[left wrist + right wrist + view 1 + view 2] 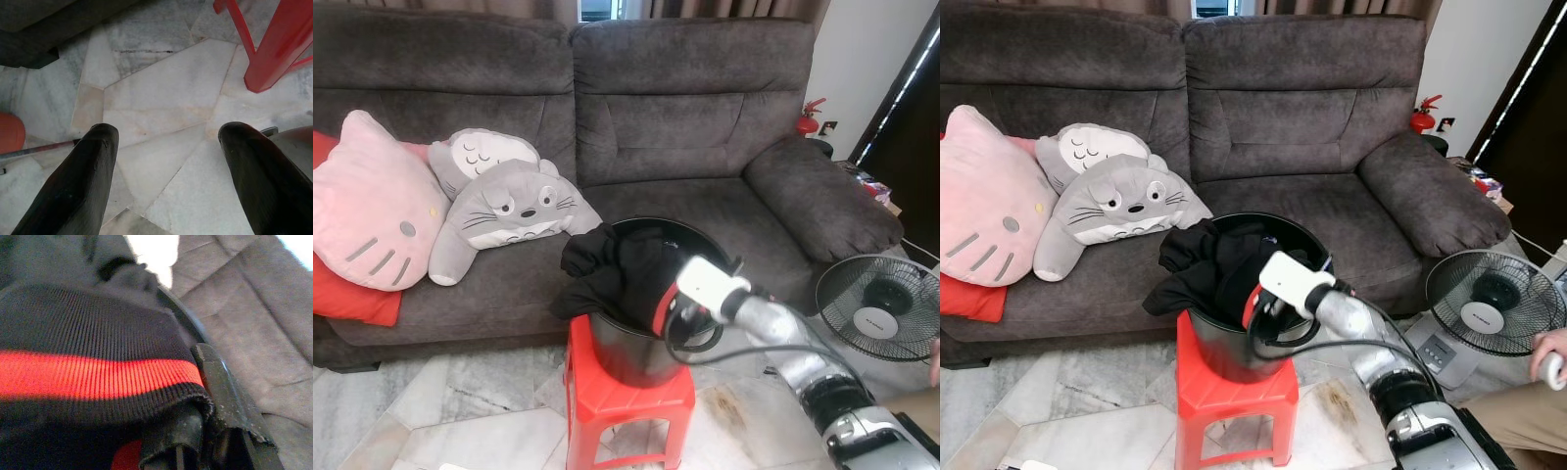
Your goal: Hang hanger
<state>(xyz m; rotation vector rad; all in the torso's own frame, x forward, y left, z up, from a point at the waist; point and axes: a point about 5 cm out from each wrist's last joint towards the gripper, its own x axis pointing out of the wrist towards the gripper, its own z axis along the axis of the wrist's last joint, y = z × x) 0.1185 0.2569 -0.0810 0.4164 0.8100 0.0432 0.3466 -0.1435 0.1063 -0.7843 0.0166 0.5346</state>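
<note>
A black bucket (628, 358) stands on a red plastic stool (628, 399) in front of the sofa. Black clothes (605, 264) spill over its rim. My right arm reaches into the bucket from the right. In the right wrist view, my right gripper (200, 423) is shut on the ribbed hem of a black garment with a red stripe (93, 372), right at the bucket's rim (178, 316). My left gripper (168, 134) hangs open over the marble floor beside a leg of the stool (274, 54). I can make out no hanger.
A grey sofa (705, 127) carries a pink cat cushion (372, 201) and grey plush toys (509, 201). A floor fan (879, 305) stands at the right, with a person's hand (1552, 360) beside it. A thin rod (39, 149) lies on the floor tiles.
</note>
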